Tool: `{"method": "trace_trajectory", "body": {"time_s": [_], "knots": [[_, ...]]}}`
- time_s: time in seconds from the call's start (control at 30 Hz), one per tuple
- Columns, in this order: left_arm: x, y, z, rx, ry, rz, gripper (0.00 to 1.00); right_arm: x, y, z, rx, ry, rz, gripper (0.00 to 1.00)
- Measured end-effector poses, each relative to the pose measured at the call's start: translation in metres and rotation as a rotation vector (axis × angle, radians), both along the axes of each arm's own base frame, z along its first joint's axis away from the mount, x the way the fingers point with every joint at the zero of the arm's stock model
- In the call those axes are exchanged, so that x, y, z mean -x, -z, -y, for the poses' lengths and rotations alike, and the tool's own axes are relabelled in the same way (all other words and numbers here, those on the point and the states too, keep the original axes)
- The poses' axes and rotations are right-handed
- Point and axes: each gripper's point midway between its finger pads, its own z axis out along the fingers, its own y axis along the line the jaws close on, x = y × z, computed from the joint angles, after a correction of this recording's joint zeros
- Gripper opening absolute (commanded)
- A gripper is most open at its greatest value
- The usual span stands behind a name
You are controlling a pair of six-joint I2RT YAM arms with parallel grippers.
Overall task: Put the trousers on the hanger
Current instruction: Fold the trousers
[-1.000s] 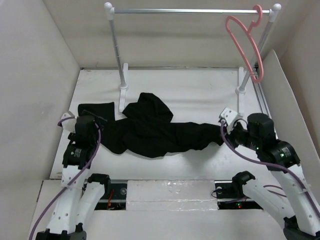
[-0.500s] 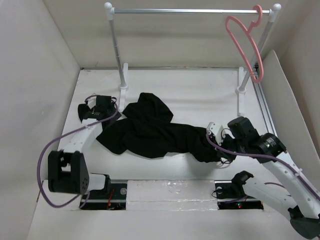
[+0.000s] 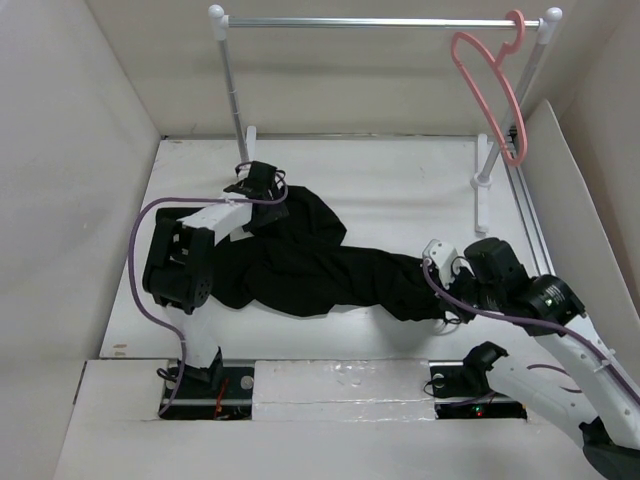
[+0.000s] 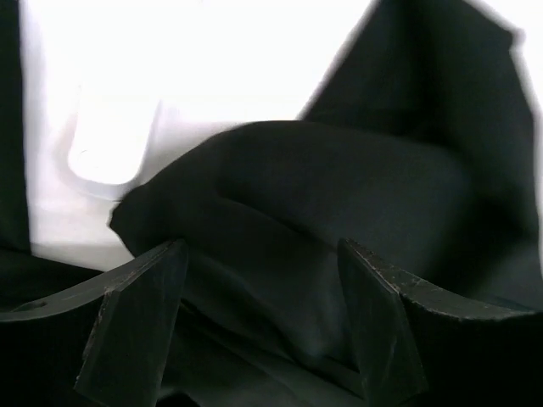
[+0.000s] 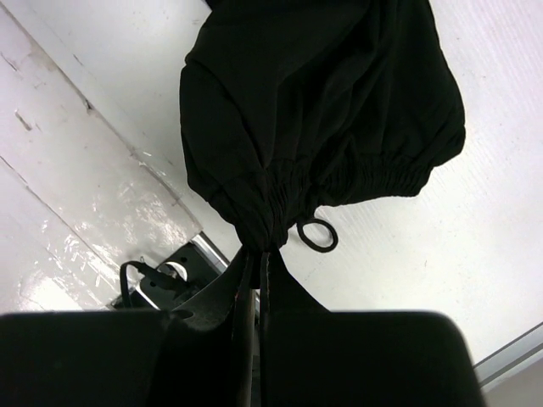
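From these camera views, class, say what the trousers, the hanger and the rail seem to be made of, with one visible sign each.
The trousers: soft matte black cloth, since it folds, drapes and gathers at the waistband. The hanger: probably plastic, smooth, judged from its thin, evenly pink outline. The rail: likely metal, with a silvery sheen.
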Motion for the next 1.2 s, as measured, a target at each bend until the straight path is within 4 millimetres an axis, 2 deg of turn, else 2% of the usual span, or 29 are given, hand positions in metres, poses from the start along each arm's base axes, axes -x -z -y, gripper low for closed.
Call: {"method": "trace_trajectory", "body": {"time_s": [0.1,0.13,0.17,0.2,0.23,0.37,0.47,0.53,0.57,0.63,0.73,0.77,0.8,0.83,0.87,0.93,1.03,1.13,1.2], "knots": [[0.004,0.017,-0.010,-0.032,-0.032,-0.046,0.66,0.001,-0.003,0.001,-0.016,0.017,0.015,0.00],[0.004,0.018,-0.012,-0.037,-0.040,-0.048,0.62,0.002,-0.004,0.001,-0.021,0.020,0.016,0.00],[0.003,0.018,-0.015,-0.041,-0.051,-0.045,0.53,0.002,-0.004,0.001,-0.024,0.023,0.017,0.00],[0.002,0.017,-0.017,-0.044,-0.062,-0.040,0.22,0.001,-0.005,0.000,-0.029,0.026,0.020,0.00],[0.000,0.016,-0.018,-0.041,-0.076,-0.034,0.02,0.000,-0.006,0.000,-0.035,0.029,0.025,0.00],[-0.007,0.012,-0.020,-0.052,-0.107,-0.027,0.00,-0.004,-0.009,0.001,-0.043,0.052,0.052,0.00],[-0.006,-0.016,-0.023,-0.046,-0.133,0.027,0.00,-0.010,-0.016,0.006,-0.025,0.082,0.087,0.00],[-0.005,-0.060,-0.025,-0.024,-0.145,0.121,0.00,-0.017,-0.023,0.009,-0.016,0.105,0.120,0.00],[-0.003,-0.092,-0.027,-0.002,-0.151,0.193,0.00,-0.021,-0.029,0.010,-0.014,0.116,0.140,0.00],[0.003,-0.170,-0.038,0.049,-0.177,0.364,0.00,-0.031,-0.041,0.011,-0.012,0.139,0.181,0.00],[0.013,-0.307,-0.065,0.111,-0.247,0.671,0.00,-0.045,-0.060,0.010,-0.021,0.163,0.244,0.00],[0.014,-0.330,-0.072,0.106,-0.272,0.734,0.00,-0.049,-0.067,0.009,-0.026,0.170,0.264,0.00],[0.027,-0.379,-0.081,0.140,-0.293,0.845,0.00,-0.053,-0.072,0.009,-0.031,0.175,0.282,0.00],[0.035,-0.401,-0.087,0.149,-0.312,0.897,0.00,-0.056,-0.077,0.009,-0.035,0.183,0.300,0.00],[0.044,-0.415,-0.092,0.153,-0.326,0.930,0.00,-0.058,-0.080,0.010,-0.037,0.190,0.313,0.00],[0.058,-0.423,-0.099,0.145,-0.346,0.957,0.00,-0.059,-0.086,0.015,-0.038,0.212,0.338,0.00],[0.062,-0.405,-0.107,0.097,-0.368,0.924,0.00,-0.057,-0.092,0.023,-0.040,0.238,0.372,0.00],[0.045,-0.374,-0.111,0.023,-0.376,0.845,0.00,-0.057,-0.095,0.027,-0.036,0.250,0.390,0.00],[0.023,-0.351,-0.111,-0.038,-0.372,0.788,0.00,-0.059,-0.093,0.028,-0.020,0.258,0.388,0.00]]}}
